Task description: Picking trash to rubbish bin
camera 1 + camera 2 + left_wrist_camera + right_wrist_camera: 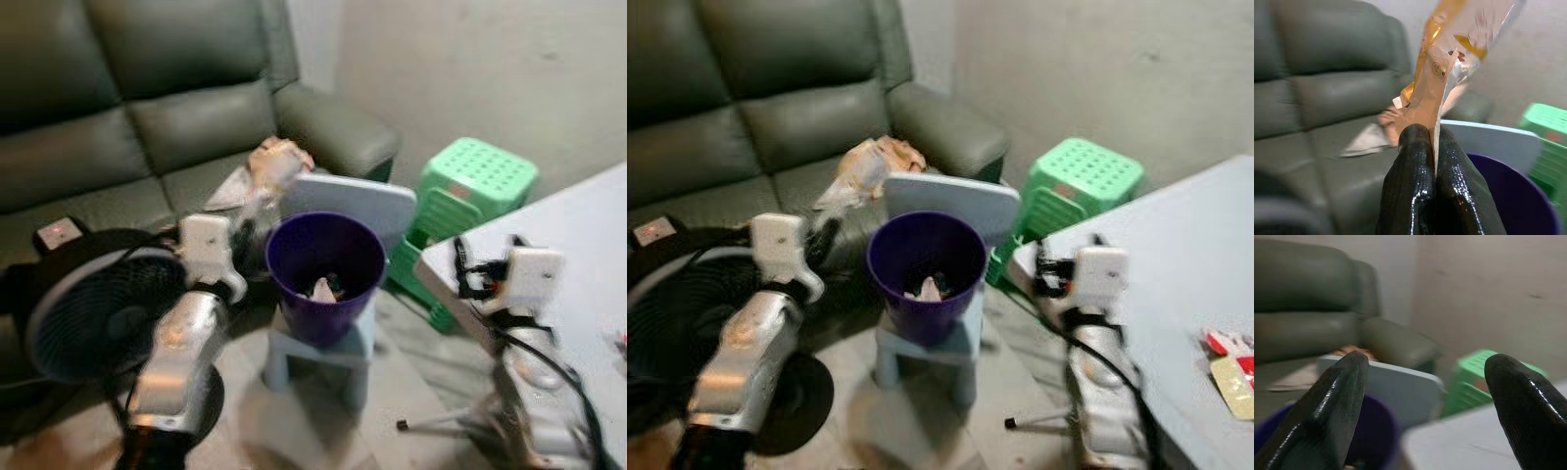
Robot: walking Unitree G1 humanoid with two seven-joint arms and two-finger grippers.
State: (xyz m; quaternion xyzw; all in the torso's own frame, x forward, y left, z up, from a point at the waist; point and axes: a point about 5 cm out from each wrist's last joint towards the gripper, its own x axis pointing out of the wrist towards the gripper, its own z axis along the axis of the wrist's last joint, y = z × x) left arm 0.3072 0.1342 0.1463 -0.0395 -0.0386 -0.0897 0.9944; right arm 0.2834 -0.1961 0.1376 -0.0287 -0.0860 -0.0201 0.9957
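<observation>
Holding a crumpled wrapper (1449, 63) pinched between fully closed fingers, our left gripper (1432, 147) sits just beside the rim of the purple bin (326, 262), on the sofa (147, 108) side. Scraps already lie inside the bin, which stands on a small pale stool (323, 357). A fan (93, 304) crowds our left arm; a green stool (470, 186) sits by the wall. Our right gripper (1425, 396), fingers wide apart and empty, hangs at the desk (1176, 255) edge. On the desk, the right eye view catches red packets (1234, 367).
</observation>
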